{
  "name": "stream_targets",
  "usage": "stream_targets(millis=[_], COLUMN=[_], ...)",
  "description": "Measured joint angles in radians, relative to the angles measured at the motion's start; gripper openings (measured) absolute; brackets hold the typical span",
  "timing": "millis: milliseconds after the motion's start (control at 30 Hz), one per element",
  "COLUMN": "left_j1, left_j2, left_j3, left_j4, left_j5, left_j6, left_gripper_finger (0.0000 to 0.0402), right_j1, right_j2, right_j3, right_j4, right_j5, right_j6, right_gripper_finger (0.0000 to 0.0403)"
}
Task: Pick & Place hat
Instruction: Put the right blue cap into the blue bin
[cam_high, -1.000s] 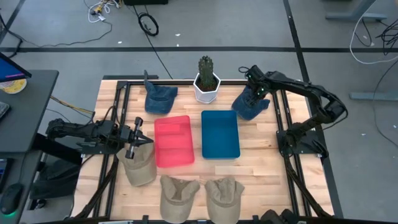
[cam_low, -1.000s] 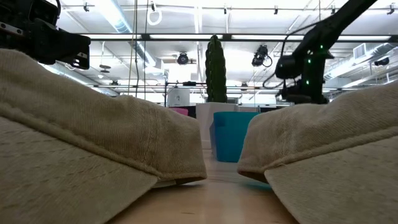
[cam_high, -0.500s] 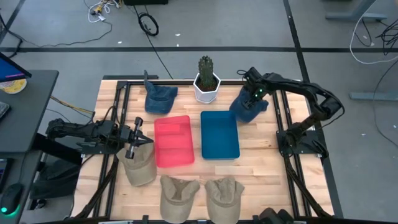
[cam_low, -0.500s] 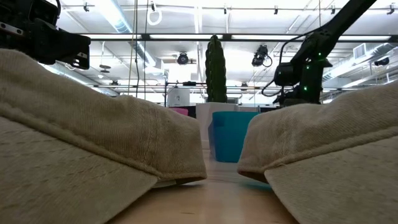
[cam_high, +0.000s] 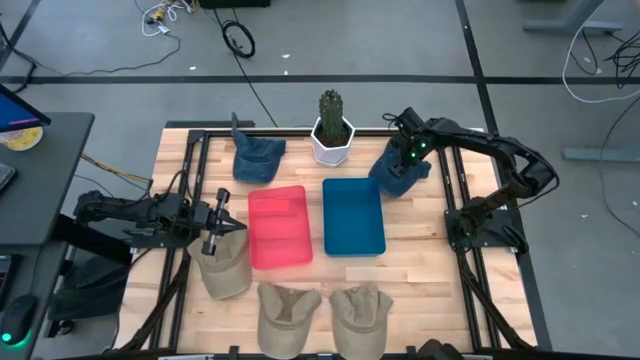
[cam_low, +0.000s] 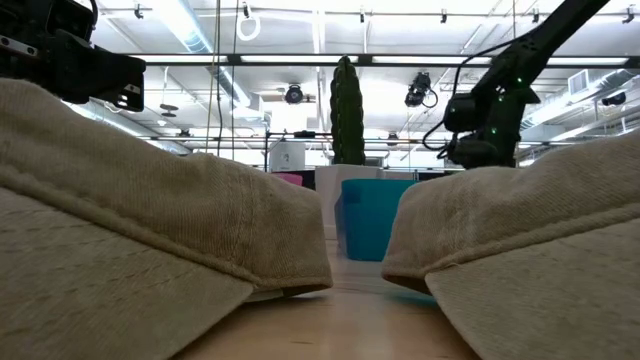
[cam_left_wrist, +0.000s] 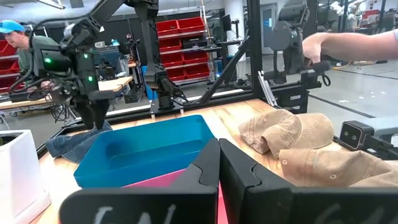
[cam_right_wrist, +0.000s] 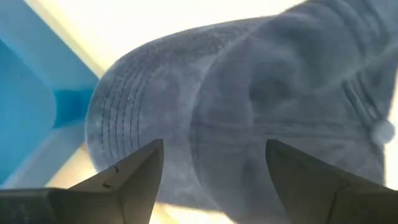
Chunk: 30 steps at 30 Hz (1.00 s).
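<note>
My right hand (cam_high: 404, 160) sits directly over the blue hat (cam_high: 398, 172) at the upper right of the high view, just right of the blue bin (cam_high: 354, 215). In the right wrist view the fingers (cam_right_wrist: 134, 174) are spread wide with the hat's crown (cam_right_wrist: 273, 106) filling the gap between them, so nothing is gripped yet; I judge this to be the approach for a pinch on the crown.

The hat lies on the table (cam_high: 420, 250) with its brim toward the blue bin, presumably the drop target since colours match.

A second blue hat (cam_high: 256, 156) lies upper left of the pink bin (cam_high: 278, 226), left of the potted cactus (cam_high: 332, 128).

My left hand (cam_high: 222, 215) waits at centre left, above a tan hat (cam_high: 224, 270); fingers pressed together, empty.

Two more tan hats (cam_high: 287, 315) lie along the bottom edge.
</note>
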Motion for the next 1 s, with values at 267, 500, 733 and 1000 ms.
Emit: stream_targets(millis=[267, 500, 733, 1000], left_j1=[0.000, 0.000, 0.000, 0.000], left_j2=[0.000, 0.000, 0.000, 0.000], left_j3=[0.000, 0.000, 0.000, 0.000], left_j4=[0.000, 0.000, 0.000, 0.000], left_j5=[0.000, 0.000, 0.000, 0.000], left_j6=[0.000, 0.000, 0.000, 0.000], left_gripper_finger=[0.0003, 0.0003, 0.0003, 0.0003], right_j1=[0.005, 0.005, 0.014, 0.103], right_j2=[-0.003, -0.003, -0.006, -0.073], right_j3=[-0.122, -0.120, -0.001, 0.170], right_j4=[0.196, 0.193, -0.001, -0.209], right_j5=[-0.014, 0.007, 0.154, 0.201], right_j6=[0.044, 0.050, -0.003, -0.026], right_gripper_finger=[0.0254, 0.0038, 0.0008, 0.0003])
